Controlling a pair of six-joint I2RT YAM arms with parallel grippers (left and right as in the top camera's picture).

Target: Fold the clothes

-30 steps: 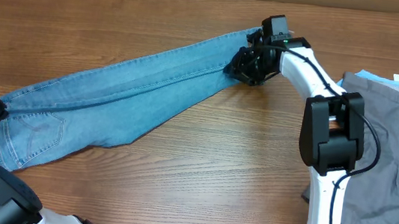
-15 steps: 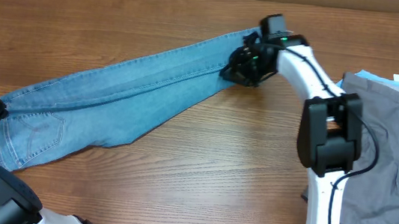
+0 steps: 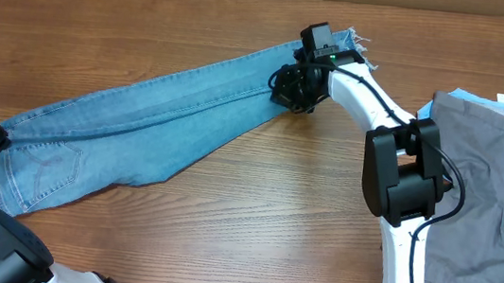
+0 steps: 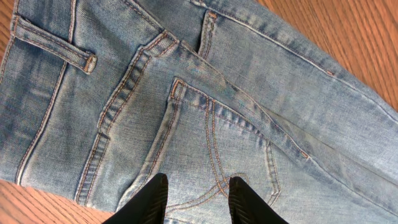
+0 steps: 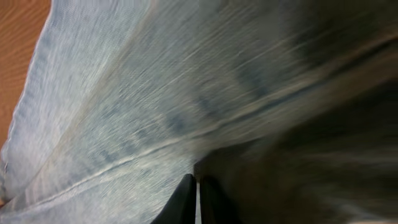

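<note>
My right gripper [image 5: 198, 194] has its fingers pressed together on nothing, close over the jeans [image 3: 159, 121], just short of the frayed hem [image 3: 349, 40]. The wrist view is blurred, but only a sliver of pale denim shows between the tips. It sits by the far edge of the bench [image 3: 272, 220], a little right of the middle. My left gripper [image 4: 198, 202] is spread and holds nothing. It hovers just over the stitched back pocket [image 4: 217, 143] at the waist end, against the left edge toward the near-left corner. Between the two, the jeans lie flat with the legs together. Their long axis is a diagonal from the waist at the left edge up to the hem at the far edge. So from my right gripper the whole garment stretches away toward the near-left corner, and I judge the fold must travel along that line, hem over to waist. My right arm is the nearer one to the hem, while my left is placed to pin the waist. The gray trousers [image 3: 489, 188] lie well apart at the right edge.
</note>
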